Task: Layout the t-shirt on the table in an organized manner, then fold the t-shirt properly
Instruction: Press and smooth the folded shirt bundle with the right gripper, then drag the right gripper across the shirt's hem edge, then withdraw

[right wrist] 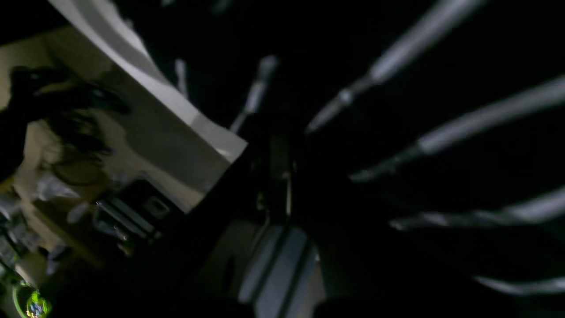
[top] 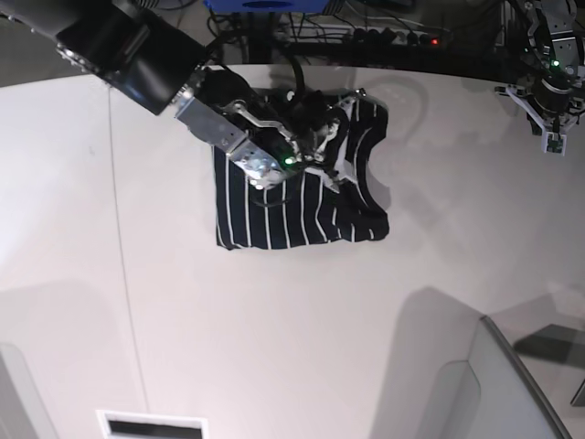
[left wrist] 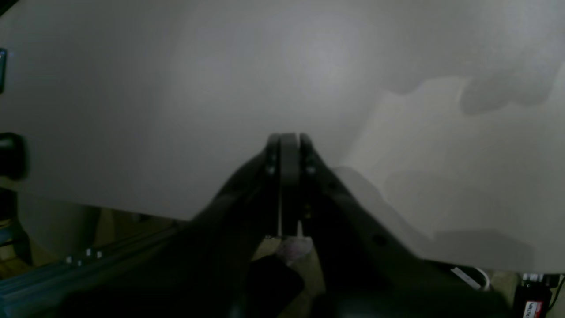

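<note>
The t-shirt (top: pixel 294 208) lies in the upper middle of the base view on the white desk (top: pixel 274 338), bunched into a rough rectangle with its white stripes running up and down the frame along the lower part and a crumpled, folded-over mass of cloth near its top edge. The right gripper (top: pixel 311 137), on the arm that reaches in from the upper left of that frame, sits over the upper portion of the shirt, right at the rumpled cloth; a small green light glows on its housing. Its jaws are closed, but whether they are pinching fabric cannot be told for certain: the base view is too coarse there, and the right wrist view is dark and blurred, showing mostly black cloth with pale stripes (right wrist: pixel 441 132) fanning across the right half of the frame and a slice of the pale desk edge (right wrist: pixel 176 110) at upper left. The left gripper (top: pixel 553 137) hangs at the upper right of the base view, well apart from the shirt, above the desk near its far edge. In the left wrist view its jaws are pressed together, the two dark fingers (left wrist: pixel 270 154) meeting in the middle of the frame over bare, softly shadowed desk surface (left wrist: pixel 132 88), with nothing between them.
</note>
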